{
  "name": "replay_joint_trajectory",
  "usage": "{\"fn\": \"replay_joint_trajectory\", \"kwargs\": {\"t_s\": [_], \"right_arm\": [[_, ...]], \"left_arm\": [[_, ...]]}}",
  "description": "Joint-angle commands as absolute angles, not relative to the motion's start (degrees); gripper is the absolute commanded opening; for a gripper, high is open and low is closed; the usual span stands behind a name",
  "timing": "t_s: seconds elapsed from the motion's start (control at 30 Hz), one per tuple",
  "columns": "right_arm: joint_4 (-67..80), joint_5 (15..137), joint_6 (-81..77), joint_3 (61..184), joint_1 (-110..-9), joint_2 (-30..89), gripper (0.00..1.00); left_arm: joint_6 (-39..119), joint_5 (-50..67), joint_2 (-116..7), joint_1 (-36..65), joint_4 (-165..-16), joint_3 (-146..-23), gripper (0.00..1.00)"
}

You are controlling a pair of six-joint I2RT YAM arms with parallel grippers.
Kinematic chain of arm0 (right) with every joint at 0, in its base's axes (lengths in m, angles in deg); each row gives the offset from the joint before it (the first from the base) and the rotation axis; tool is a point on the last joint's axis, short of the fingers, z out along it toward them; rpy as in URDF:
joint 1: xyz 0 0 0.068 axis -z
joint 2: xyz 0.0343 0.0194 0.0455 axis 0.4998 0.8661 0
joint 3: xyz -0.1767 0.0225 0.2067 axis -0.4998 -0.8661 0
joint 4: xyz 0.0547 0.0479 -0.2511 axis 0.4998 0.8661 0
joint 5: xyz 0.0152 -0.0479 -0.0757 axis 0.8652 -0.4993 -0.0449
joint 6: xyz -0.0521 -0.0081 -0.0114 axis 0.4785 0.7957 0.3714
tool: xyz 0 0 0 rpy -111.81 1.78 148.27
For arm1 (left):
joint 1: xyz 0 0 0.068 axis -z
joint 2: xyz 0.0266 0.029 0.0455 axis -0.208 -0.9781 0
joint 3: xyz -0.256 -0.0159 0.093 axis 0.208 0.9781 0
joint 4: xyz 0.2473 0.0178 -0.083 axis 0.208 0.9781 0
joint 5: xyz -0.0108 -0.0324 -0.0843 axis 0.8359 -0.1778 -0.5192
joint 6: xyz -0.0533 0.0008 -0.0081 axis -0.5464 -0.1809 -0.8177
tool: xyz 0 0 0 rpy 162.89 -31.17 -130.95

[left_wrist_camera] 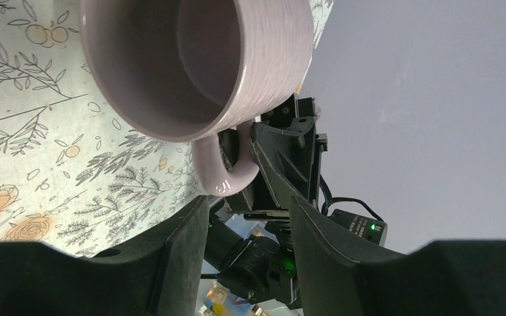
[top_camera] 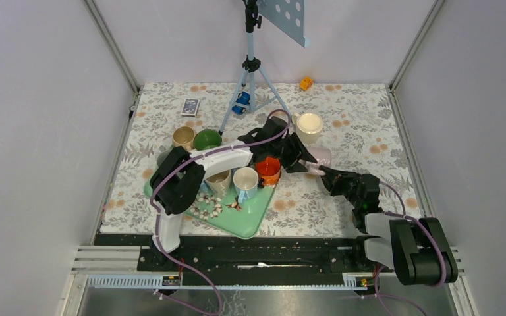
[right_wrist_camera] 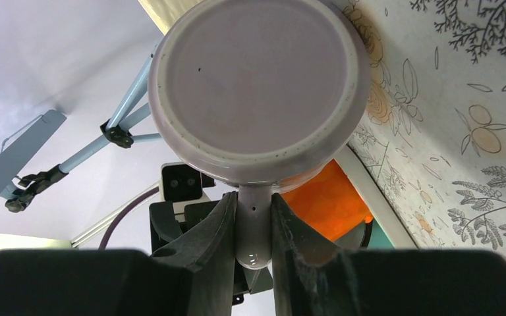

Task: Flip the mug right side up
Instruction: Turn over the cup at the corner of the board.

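- The mug lay tipped on its side near the middle of the table. It was just beyond the far right corner of the tray and in front of a cream mug. Whether it touched the cloth or hung just above it could not be told.
- The right gripper was clenched on the handle, one finger on each flank.
- The left gripper had its jaws released and grasped nothing. It faced the mug's mouth from close by.
- The step in hand looked like a handover: the left gripper had to take the handle before the right let go.
- Only the handle was pinched and the body hung off to one side. The clench had to stay firm and the handover slow, or the mug would likely swing in the jaws.
- The left gripper had to go on to the handle and close on it. The orange cup and the cream mug stood near, so the handover needed room.
- The base should have met the table flat before the final release.
- The mug was pale lilac and glazed, thick-walled, with a faint streaked finish. It had a wide round mouth, an empty inside, a flat ringed base and a stout looped handle.
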State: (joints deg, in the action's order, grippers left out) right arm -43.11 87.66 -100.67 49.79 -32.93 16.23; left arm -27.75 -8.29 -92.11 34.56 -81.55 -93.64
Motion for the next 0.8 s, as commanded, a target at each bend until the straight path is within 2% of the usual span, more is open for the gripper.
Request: {"fn": "replay_joint_trajectory", "kwargs": {"t_s": [0.0,0.43,0.77], "right_arm": [[-52.04,91.68,-103.82,49.65,-32.62,17.42,0.0],[-64.16,93.86,-108.37,49.09,-32.56,25.26,0.0],[-68.82,95.53,-110.0,48.67,-32.54,27.54,0.0]], "left_arm": [[-25.67,-11.46,-94.41,34.23,-83.14,-97.01,0.52],[-24.77,-10.71,-96.69,34.85,-82.17,-98.18,0.48],[-24.11,-10.19,-99.01,34.83,-81.65,-101.02,0.39]]}}
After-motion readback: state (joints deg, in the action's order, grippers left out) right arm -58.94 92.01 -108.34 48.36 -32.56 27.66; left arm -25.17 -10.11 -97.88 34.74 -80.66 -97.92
